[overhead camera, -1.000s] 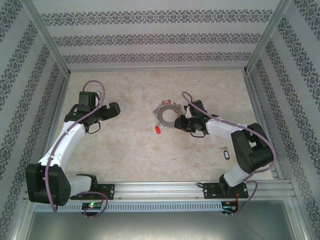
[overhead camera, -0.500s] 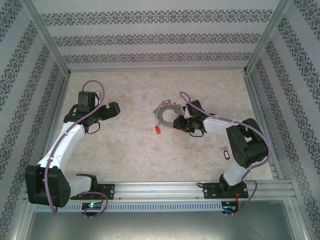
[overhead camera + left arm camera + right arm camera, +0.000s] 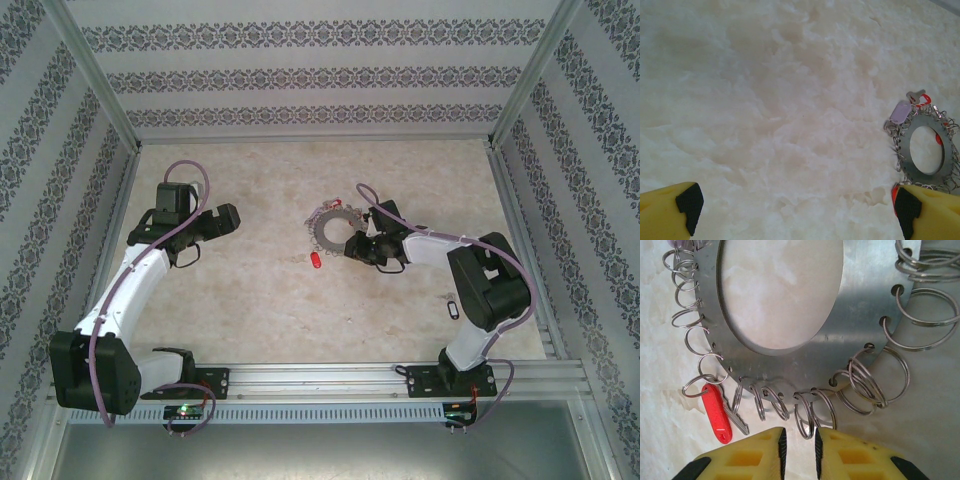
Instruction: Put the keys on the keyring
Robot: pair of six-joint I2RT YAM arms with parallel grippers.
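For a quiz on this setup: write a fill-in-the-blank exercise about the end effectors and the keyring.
1. The left end effector stands ___.
2. The keyring lies nearer the ___ arm.
3. The key by the right end effector has a ___ tag.
Missing words: open; right; red.

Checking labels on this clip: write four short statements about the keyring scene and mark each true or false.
1. The left gripper is wide open. True.
2. The keyring stands on its edge. False: it lies flat on the table.
3. A red-tagged key lies at the keyring's rim. True.
4. The right gripper is far from the keyring. False: its tips sit right at the keyring's rim.
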